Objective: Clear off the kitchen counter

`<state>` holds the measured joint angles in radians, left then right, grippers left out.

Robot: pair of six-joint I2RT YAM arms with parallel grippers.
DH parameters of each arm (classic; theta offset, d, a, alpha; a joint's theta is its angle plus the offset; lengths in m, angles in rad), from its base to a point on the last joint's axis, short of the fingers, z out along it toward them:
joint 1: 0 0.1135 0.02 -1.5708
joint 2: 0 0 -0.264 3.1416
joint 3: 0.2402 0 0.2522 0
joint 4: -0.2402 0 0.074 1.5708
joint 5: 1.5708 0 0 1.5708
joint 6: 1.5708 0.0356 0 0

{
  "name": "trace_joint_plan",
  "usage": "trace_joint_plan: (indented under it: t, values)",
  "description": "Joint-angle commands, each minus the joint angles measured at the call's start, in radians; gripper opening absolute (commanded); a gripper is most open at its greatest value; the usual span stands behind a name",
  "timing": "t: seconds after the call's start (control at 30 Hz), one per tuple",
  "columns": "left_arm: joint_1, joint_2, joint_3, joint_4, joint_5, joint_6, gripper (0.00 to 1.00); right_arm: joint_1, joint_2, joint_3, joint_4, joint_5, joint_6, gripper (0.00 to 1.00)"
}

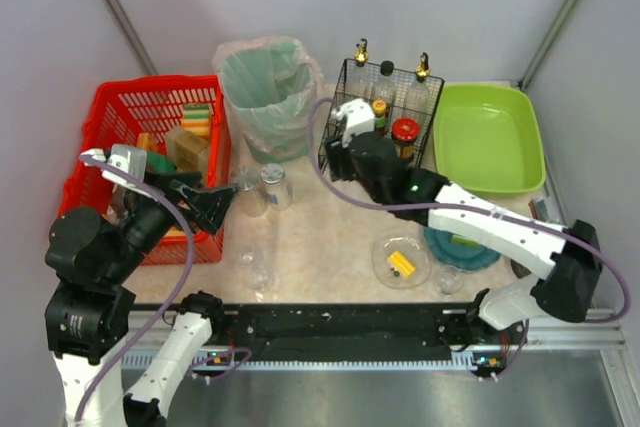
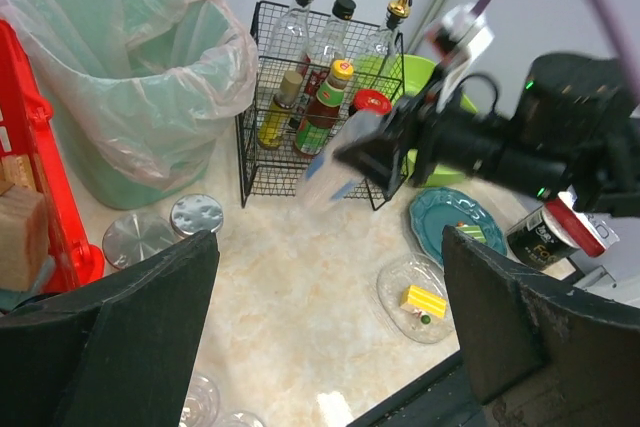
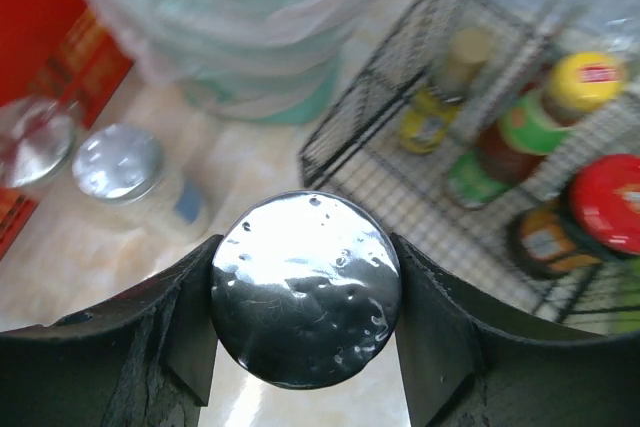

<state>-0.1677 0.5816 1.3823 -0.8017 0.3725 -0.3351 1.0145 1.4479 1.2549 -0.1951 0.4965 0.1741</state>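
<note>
Two-arm scene from above. Shows the kitchen counter (image 1: 320, 237) filling the view from near edge to far wall, with a teal plate (image 1: 462, 247) and glass dish (image 1: 400, 262) toward the near right corner. By the wire rack (image 1: 385, 117) at the far edge, has the right gripper (image 3: 305, 282) pinching a clear shaker (image 2: 340, 157), tilted and off the worktop, likely bound for the rack. At the left edge beside the red basket (image 1: 150, 117), leaves the left gripper (image 1: 210, 205) hovering, fingers (image 2: 130, 337) spread wide, holding nothing.
</note>
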Motion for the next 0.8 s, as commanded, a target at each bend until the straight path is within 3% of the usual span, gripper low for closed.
trace_joint_plan:
  t: [0.0,0.17,0.77]
  values:
    - [-0.004,0.035,-0.023,0.090,0.006,0.018,0.96,-0.108,-0.115,0.041,0.020,0.070,-0.022,0.54]
    - [-0.004,0.064,-0.040,0.127,0.052,0.005,0.96,-0.217,-0.127,0.043,0.029,0.025,0.001,0.54]
    - [-0.004,0.115,-0.075,0.187,0.054,-0.024,0.95,-0.332,-0.047,-0.041,0.048,0.122,0.068,0.54]
